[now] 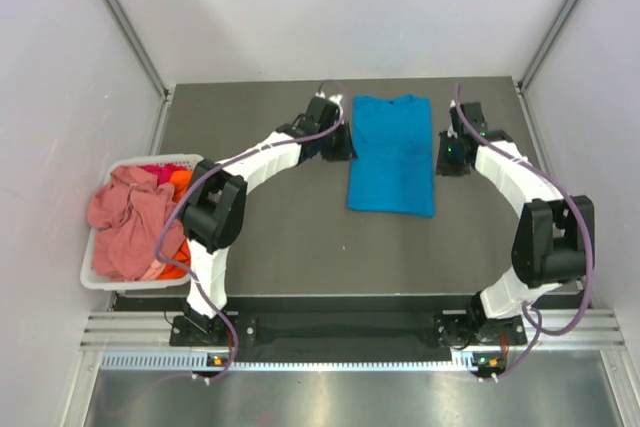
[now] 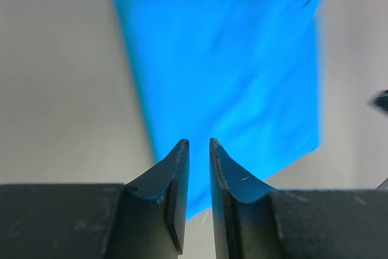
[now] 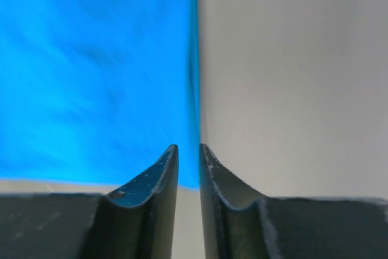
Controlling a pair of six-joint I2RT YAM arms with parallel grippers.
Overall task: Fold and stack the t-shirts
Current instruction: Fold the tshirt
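Observation:
A turquoise-blue t-shirt [image 1: 391, 154] lies flat on the dark table, folded into a long narrow rectangle with its collar at the far end. My left gripper [image 1: 346, 146] hovers at the shirt's left edge. In the left wrist view its jaws [image 2: 198, 142] stand slightly apart with nothing between them, and the blue cloth [image 2: 230, 59] lies beyond. My right gripper [image 1: 444, 156] sits at the shirt's right edge. Its jaws [image 3: 188, 147] are also a little apart and empty, just off the cloth's edge [image 3: 91, 71]. More t-shirts, salmon-pink [image 1: 125, 222], orange [image 1: 180, 179] and red [image 1: 155, 170], lie crumpled in the basket.
A white slatted basket [image 1: 97, 275] stands at the table's left edge, heaped with cloth that spills over its rim. Bare table [image 1: 290, 237] stretches between the blue shirt and the arm bases. Grey walls and metal posts close in the sides and back.

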